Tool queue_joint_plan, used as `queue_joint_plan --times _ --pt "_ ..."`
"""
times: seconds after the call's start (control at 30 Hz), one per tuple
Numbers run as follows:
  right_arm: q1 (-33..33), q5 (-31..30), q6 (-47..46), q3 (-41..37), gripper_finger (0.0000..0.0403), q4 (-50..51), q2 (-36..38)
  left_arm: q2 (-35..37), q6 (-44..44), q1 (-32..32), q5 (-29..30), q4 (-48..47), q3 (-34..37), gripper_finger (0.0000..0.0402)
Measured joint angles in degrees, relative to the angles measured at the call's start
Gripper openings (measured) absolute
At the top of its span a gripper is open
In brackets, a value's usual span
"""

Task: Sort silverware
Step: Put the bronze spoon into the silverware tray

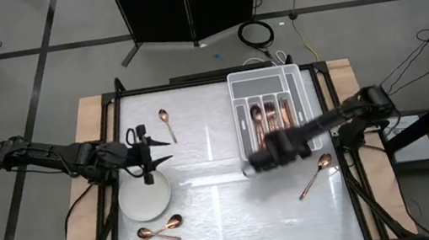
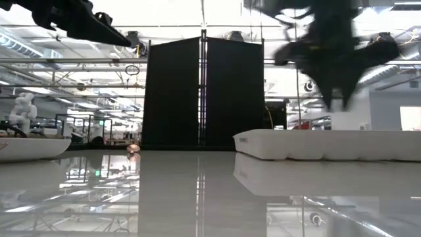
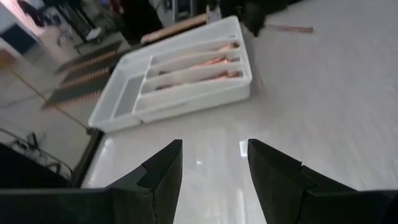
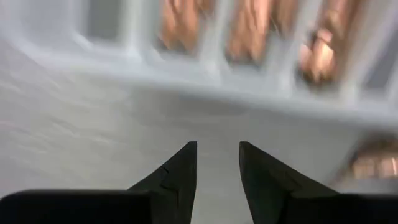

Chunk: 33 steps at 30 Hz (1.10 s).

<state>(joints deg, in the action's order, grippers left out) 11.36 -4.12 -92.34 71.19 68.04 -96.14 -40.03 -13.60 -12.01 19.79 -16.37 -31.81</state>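
The white compartmented tray [image 1: 307,98] stands at the far right. Its slots hold several copper pieces of silverware [image 1: 270,120], which also show in the left wrist view [image 3: 208,62]. My right gripper [image 4: 217,149] is open and hangs above the bare table, just off the tray's near end [image 1: 249,168]. It holds nothing. My left gripper [image 3: 211,149] is open and empty too, raised over the far edge of the round white plate [image 1: 146,200]. Loose copper spoons lie flat on the table: one far left [image 1: 165,119], one near right [image 1: 316,174], two near left [image 1: 159,230].
The table top between the plate and the tray is bare and glossy [image 1: 217,196]. A raised frame borders the table [image 1: 117,151]. A black panel [image 2: 204,92] stands behind the table's far edge. In the low view the tray's side [image 2: 329,145] rises at the right.
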Motion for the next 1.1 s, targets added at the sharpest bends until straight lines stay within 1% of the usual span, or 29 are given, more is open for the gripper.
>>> queue_joint_plan --times 0.07,0.23,0.37,0.5,0.6,0.8,0.9,1.1 --pt "4.4 1.5 -7.1 -1.4 0.0110 1.3 -0.1 0.0 -1.6 0.0 0.0 1.7 0.0 0.0183" --pt "13.4 1.8 -24.0 -4.6 0.0109 2.2 -0.1 0.0 -6.0 0.0 0.0 6.5 0.0 0.0183" --pt "18.4 2.9 -34.6 -7.4 0.0109 2.1 -0.1 0.0 -8.2 0.0 -0.4 10.9 0.0 0.0183" --pt "21.9 5.2 -42.5 -9.9 0.0109 1.8 -0.1 0.0 -8.2 0.0 -3.3 11.5 0.0 0.0183" --pt "23.2 7.6 -44.2 -12.0 0.0109 0.9 -0.1 0.0 -7.4 0.0 -3.4 11.3 0.0 0.0183" --pt "22.0 7.6 -44.1 -17.9 0.0109 -4.1 -0.1 -0.1 -5.0 0.0 -3.5 10.5 0.0 0.0183" --pt "22.0 8.8 -44.2 -20.5 0.0109 -5.5 -0.1 -0.1 -4.7 0.0 -3.5 9.9 0.0 0.0183" --pt "21.7 9.1 -43.8 -22.3 0.0109 -7.9 0.1 -0.2 -4.7 0.0 -3.5 9.7 0.0 0.0183"
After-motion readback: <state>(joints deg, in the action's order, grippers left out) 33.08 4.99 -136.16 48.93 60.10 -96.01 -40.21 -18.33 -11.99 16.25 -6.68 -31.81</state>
